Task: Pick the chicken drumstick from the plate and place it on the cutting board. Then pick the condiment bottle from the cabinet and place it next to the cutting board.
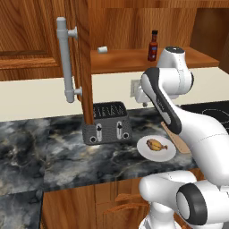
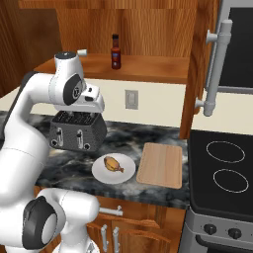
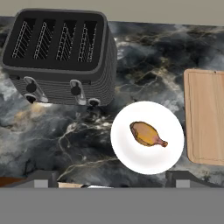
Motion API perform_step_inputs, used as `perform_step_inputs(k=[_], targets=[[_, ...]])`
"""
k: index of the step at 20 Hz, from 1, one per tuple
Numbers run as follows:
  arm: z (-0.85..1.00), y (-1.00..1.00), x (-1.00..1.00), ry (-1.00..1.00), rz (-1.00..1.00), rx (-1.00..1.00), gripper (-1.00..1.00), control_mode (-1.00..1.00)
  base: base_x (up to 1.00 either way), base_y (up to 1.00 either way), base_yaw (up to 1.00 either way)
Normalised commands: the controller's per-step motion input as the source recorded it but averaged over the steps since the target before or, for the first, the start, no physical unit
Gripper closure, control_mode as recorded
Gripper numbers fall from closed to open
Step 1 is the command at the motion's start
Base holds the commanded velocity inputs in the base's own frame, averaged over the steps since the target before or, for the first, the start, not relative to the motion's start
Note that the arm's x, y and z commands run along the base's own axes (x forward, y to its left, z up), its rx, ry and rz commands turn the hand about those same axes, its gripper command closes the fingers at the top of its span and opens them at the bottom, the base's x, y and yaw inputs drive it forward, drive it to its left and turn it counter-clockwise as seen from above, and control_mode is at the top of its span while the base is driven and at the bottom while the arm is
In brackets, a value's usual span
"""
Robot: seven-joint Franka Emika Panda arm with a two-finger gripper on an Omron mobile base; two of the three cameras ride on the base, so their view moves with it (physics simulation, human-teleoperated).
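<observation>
Marble counter [image 3: 65, 140], chicken drumstick [image 3: 148, 134] on plate [image 3: 131, 153], cutting board [image 3: 205, 118] beside

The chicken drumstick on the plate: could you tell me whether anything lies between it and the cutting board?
Nothing visible does. The chicken drumstick lies on the plate, and the cutting board sits right beside the plate on the counter, with bare dark marble between them. The toaster stands off to the plate's other side.
</observation>
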Motion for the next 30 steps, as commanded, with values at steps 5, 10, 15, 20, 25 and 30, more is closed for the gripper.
perform_step_inputs(k=[5,10,15,20,25,30], targets=[[-0.03,-0.04,0.00,0.00,0.00,0.00,-1.00,-1.00,0.00,0.00,0.00],[-0.07,-0.04,0.00,0.00,0.00,0.00,-1.00,-1.00,0.00,0.00,0.00],[-0.09,-0.02,0.00,0.00,0.01,0.00,-1.00,-1.00,0.00,0.00,0.00],[-0.13,-0.08,0.00,0.00,0.05,0.00,-1.00,-1.00,0.00,0.00,0.00],[-0.14,-0.17,-0.01,0.00,0.08,0.00,-1.00,-1.00,0.00,0.00,0.00],[-0.15,-0.23,-0.06,0.00,0.11,0.00,-1.00,-1.00,0.00,0.00,0.00]])
